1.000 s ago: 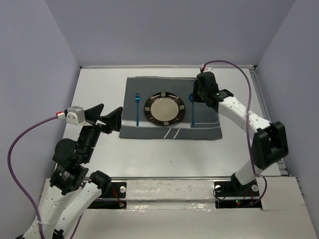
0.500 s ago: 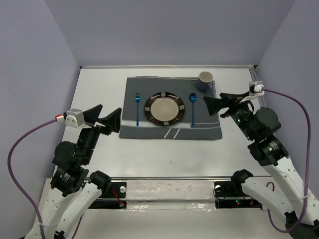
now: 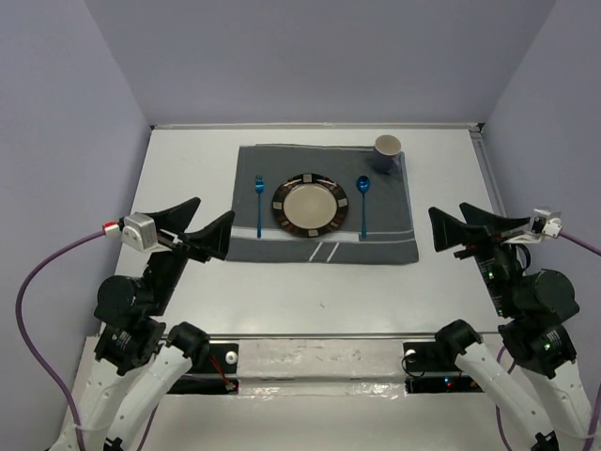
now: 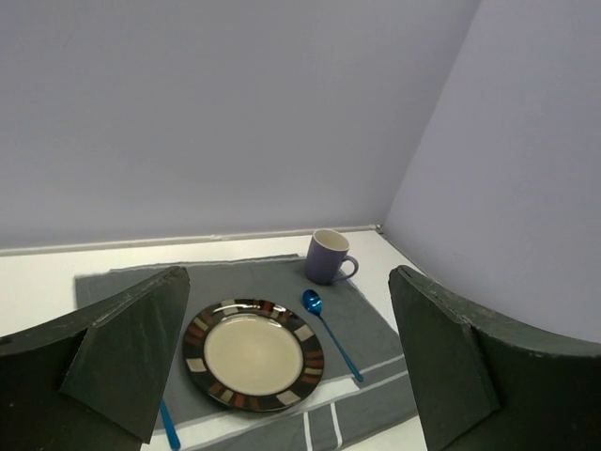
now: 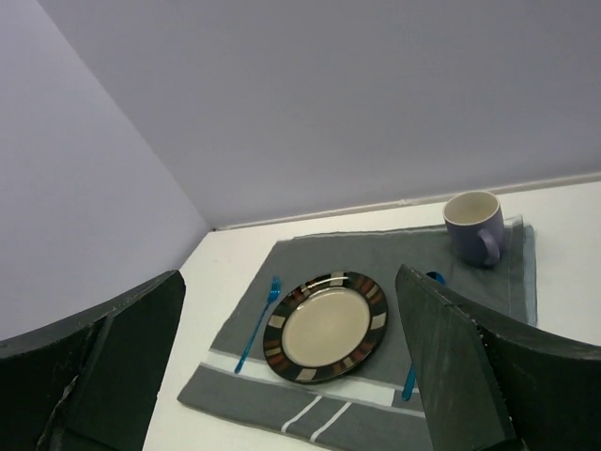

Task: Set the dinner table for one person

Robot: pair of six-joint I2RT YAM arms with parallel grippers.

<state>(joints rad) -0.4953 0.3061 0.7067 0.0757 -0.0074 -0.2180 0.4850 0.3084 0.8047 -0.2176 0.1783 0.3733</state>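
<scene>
Pose tucked, near edge: L end effector, R end effector spread, empty, pointing fwd.

Lab booth: lavender panels enclose white table

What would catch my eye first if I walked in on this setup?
The neat place setting on the dark grey striped cloth placemat, far middle of the white tabletop: a round dark-rimmed plate between a blue fork and a blue spoon, with a lavender mug at the mat's far right corner. Then the black left end effector and right end effector, hovering open and empty off the mat's near corners.
</scene>
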